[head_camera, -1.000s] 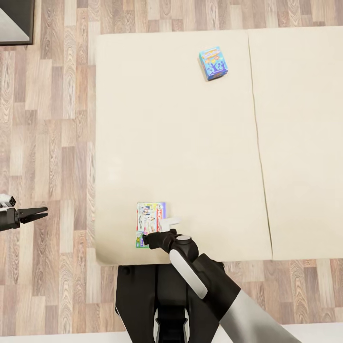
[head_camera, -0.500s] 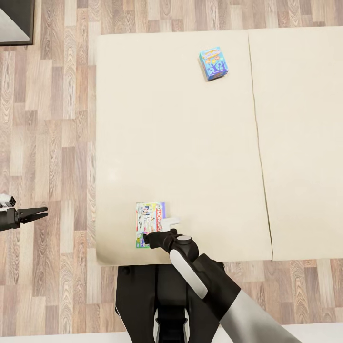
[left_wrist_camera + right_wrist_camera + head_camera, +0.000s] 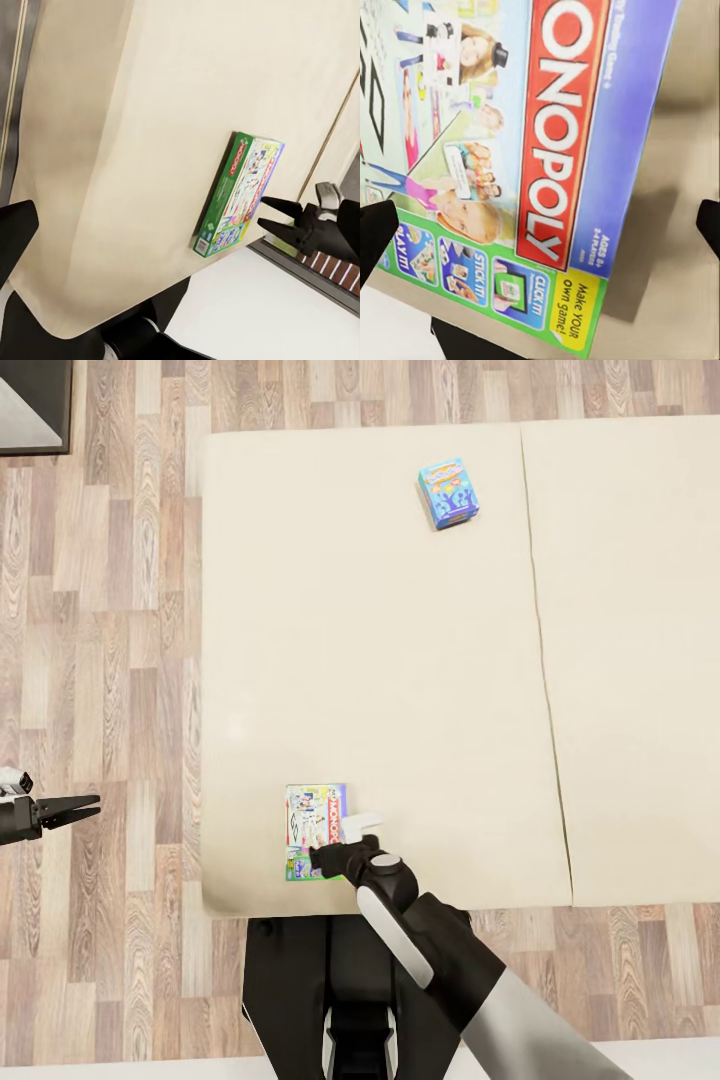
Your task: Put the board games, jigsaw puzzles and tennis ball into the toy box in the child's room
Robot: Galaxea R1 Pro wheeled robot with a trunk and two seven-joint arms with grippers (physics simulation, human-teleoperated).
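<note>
While teal-blue box [image 3: 448, 492] lies far, white box [image 3: 315, 830] sits nearest.

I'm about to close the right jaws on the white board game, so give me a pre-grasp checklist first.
1. Right gripper at the white board game: ok, at its near corner.
2. Jaws open: ok, but not straddling the box in the right wrist view, the left tip is over its top.
3. Box flat on the bed: ok.
4. Box near the mattress edge: ok, but it could slide off if pushed.
5. Left gripper out of the way: ok, over the floor, jaws open.
6. Teal-blue board game: ok, far away.
</note>
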